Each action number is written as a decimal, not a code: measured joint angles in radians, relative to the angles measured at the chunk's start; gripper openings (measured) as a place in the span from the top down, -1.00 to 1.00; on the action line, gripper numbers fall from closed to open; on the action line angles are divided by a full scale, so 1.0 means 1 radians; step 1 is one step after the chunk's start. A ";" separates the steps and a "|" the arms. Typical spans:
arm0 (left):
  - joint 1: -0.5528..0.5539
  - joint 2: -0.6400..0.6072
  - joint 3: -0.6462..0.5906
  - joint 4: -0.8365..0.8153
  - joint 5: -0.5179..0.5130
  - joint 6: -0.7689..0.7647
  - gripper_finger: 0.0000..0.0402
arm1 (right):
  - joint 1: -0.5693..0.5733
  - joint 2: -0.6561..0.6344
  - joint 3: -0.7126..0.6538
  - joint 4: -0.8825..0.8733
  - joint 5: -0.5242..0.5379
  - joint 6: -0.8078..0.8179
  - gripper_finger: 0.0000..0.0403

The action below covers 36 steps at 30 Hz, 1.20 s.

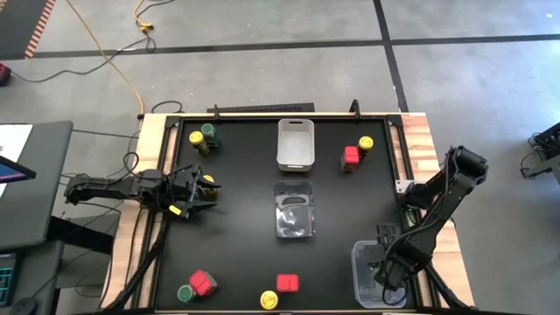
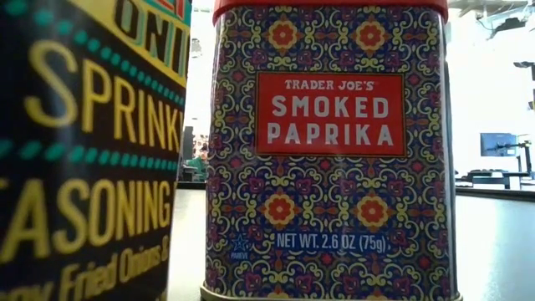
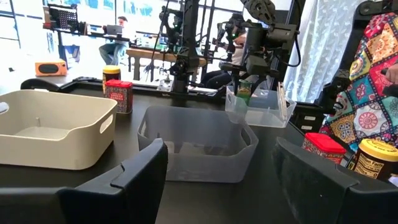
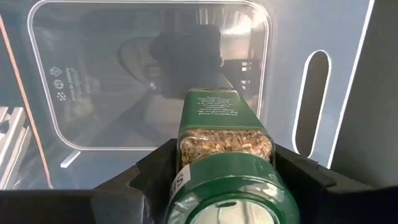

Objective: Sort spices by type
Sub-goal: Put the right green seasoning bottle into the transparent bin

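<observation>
Hanging over the clear bin (image 1: 378, 273) at the table's near right corner, the right gripper (image 4: 217, 171) had a green-lidded jar (image 4: 225, 146) between its fingers, gripped across the body just below the lid, jaws partly spread. Whether the grip was firm or easing off could not be told. The jar looked like rigid glass with a smooth label: light, stiff, slippery on its flat sides, likely to crack if dropped hard, so a low release inside the bin seemed wise.

Along the near edge stood a yellow-lidded jar (image 1: 269, 300), a red tin (image 1: 287, 283), and a red and green pair (image 1: 196, 287). The square tins offered flat parallel faces, the easiest hold; the round jars would be best taken across the body under the cap.

Midway along the left edge, the left gripper (image 1: 194, 194) waited, jaws half open and empty, a yellow-lidded jar (image 1: 207, 182) just beside it. Toward the far edge sat a yellow and green pair (image 1: 203, 137), the white bin (image 1: 296, 144), and a red and yellow pair (image 1: 356, 152).
</observation>
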 joint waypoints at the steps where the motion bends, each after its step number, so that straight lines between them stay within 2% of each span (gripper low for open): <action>1: 0.000 0.000 0.000 0.000 0.000 0.000 -0.38 | 0.000 0.000 0.000 0.000 0.000 -0.007 -0.23; 28: 0.000 0.000 0.000 0.000 0.000 0.000 -0.38 | 0.000 -0.001 0.002 -0.008 0.006 0.002 -0.35; 36: 0.000 0.000 0.000 0.000 0.000 0.000 -0.38 | -0.001 -0.002 0.048 -0.043 0.006 0.002 -0.35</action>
